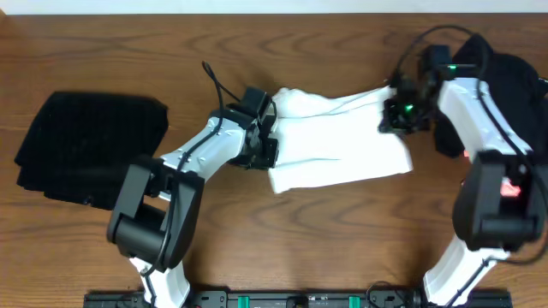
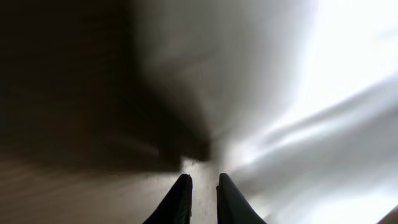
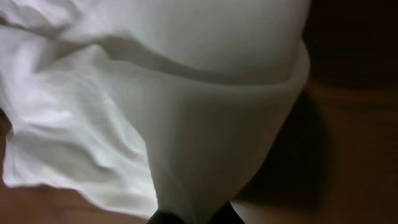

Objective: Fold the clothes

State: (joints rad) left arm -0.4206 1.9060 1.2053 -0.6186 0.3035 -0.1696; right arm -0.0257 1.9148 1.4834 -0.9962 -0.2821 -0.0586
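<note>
My right pincer (image 3: pixel 189 218) is clamped tight on the white T-shirt (image 1: pixel 338 145). In its wrist view the cloth funnels down into a narrow neck right at the dark fingertips, with a folded rim curving across above and rumpled layers spreading off to the left. From overhead that pincer sits at the shirt's upper right corner, and the fabric there is drawn up towards it.

My left pincer (image 2: pixel 204 196) is narrow, its two dark fingers (image 2: pixel 180 202) standing close together with only a thin pale strip between them. From overhead it sits at the shirt's left edge, where the cloth bunches into a small hump. I cannot tell whether any cloth is actually pinched (the wrist view is badly blurred, all glare and shadow).

The shirt lies stretched between the two pincers across the middle of the wooden worktop (image 1: pixel 342 231), with its lower edge running level from left to right. I see no print on the upturned side.

Well off to the left lies a black folded garment (image 1: pixel 90 150), flat and apart from the shirt. A second black garment (image 1: pixel 514 77) is heaped at the far right, partly hidden behind my right arm.
</note>
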